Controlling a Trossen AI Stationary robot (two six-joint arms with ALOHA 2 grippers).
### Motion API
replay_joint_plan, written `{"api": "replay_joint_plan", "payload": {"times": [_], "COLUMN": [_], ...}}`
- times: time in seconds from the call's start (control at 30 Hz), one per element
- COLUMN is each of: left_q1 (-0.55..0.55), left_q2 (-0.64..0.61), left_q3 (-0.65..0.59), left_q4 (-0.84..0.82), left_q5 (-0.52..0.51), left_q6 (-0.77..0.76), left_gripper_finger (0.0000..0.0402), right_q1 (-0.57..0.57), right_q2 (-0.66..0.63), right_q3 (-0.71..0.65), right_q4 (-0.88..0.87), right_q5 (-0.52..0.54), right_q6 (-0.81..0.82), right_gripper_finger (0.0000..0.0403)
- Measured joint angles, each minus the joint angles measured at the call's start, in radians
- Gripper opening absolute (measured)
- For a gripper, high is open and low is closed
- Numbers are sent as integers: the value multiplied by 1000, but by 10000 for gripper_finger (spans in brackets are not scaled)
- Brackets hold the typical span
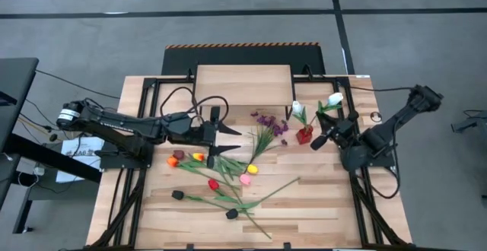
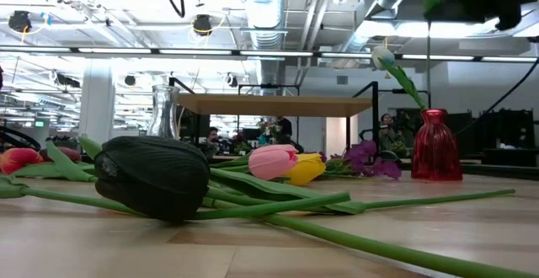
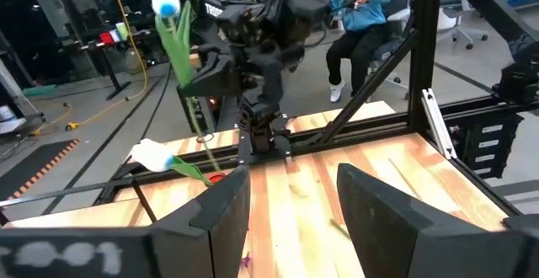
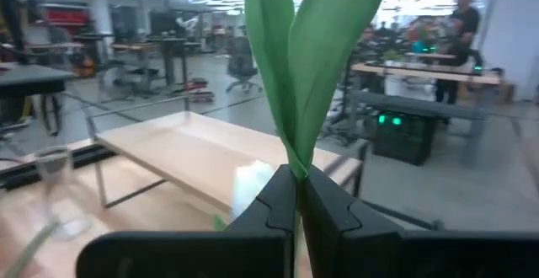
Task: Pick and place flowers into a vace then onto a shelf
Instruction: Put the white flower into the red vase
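The right gripper [image 1: 329, 135], pinched shut on a white flower [image 1: 335, 99] at right of frame, has lowered its stem into the red vase [image 1: 304, 135]; the left gripper [image 1: 228, 141] hovers open and empty.

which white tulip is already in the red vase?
The left white tulip, its stem running down into the red vase. The other white tulip is clamped in the right pincer, its stem also reaching into the vase's mouth.

We see even, bright overhead light across the table [image 1: 251, 198], with only soft, short shadows under the arms. At table height the ceiling lamps [image 2: 202, 25] flare white and the near black flower [image 2: 152, 175] looks dark against them. The right wrist view is hazy, its backlit leaves [image 4: 303, 59] glowing, the room behind blurred. The left wrist view's near fingers [image 3: 223, 215] are soft.
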Motion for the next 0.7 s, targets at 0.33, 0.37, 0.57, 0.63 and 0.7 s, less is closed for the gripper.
{"api": "replay_joint_plan", "payload": {"times": [0.33, 0.37, 0.57, 0.63, 0.7], "left_q1": [-20, -20, -20, -20, -20], "left_q2": [0, 0, 0, 0, 0], "left_q3": [0, 0, 0, 0, 0], "left_q4": [-1, -1, -1, -1, -1], "left_q5": [0, 0, -1, -1, -1], "left_q6": [-1, -2, -2, -2, -2], "left_gripper_finger": [171, 171, 171, 171, 171], "right_q1": [-76, -81, -93, -93, -93], "right_q2": [21, 21, 22, 22, 22], "right_q3": [-83, -86, -94, -94, -94], "right_q4": [7, 9, 4, -5, -16], "right_q5": [-18, -27, -69, -90, -118], "right_q6": [79, 80, 79, 79, 79], "right_gripper_finger": [1, 1, 1, 1, 3]}}
